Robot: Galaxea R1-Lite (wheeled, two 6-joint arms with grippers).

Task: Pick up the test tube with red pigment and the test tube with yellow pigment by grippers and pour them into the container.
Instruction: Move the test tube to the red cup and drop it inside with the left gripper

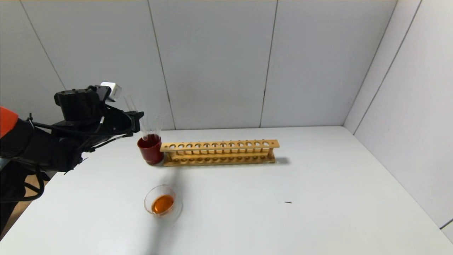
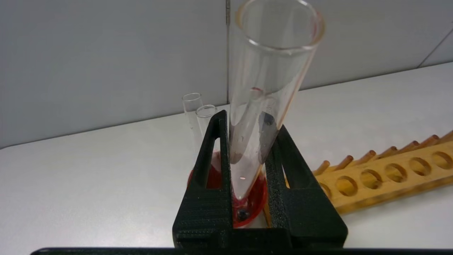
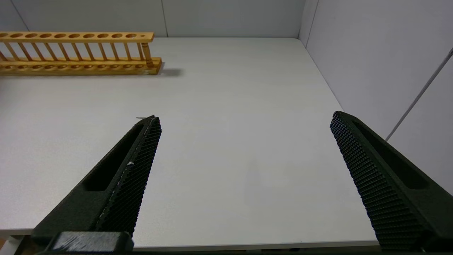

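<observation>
Two black fingers [image 2: 212,170] of the left gripper [image 2: 247,148] were closed on a clear glass tube [image 2: 269,81], which stood nearly upright between them with its open mouth above and its round bottom below the fingertips. Faint reddish streaks ran along the glass near its rim and down one side; whether this was the test tube with red pigment or the one with yellow pigment could not be told, since hardly any liquid showed inside. In the head view the left gripper [image 1: 136,118] hovered at the table's far left, just above the dark red cup [image 1: 150,149], with the held tube [image 1: 131,103] leaning slightly. Directly beneath the held tube sat that cup [image 2: 253,203], and two more clear tubes [image 2: 198,117] stood in it, their mouths side by side behind the fingers.

Just beside the cup lay the wooden rack [image 1: 219,152], a long row of holes, touching or nearly touching the cup's side. Nearer the robot, well apart from the rack, the container [image 1: 162,203] rested on the white table [image 1: 283,212] with orange liquid in it.

Away on the right, the right gripper [image 3: 244,124] hung above the table's near edge, its fingers spread wide and holding nothing.

No writing or labels could be read anywhere.
</observation>
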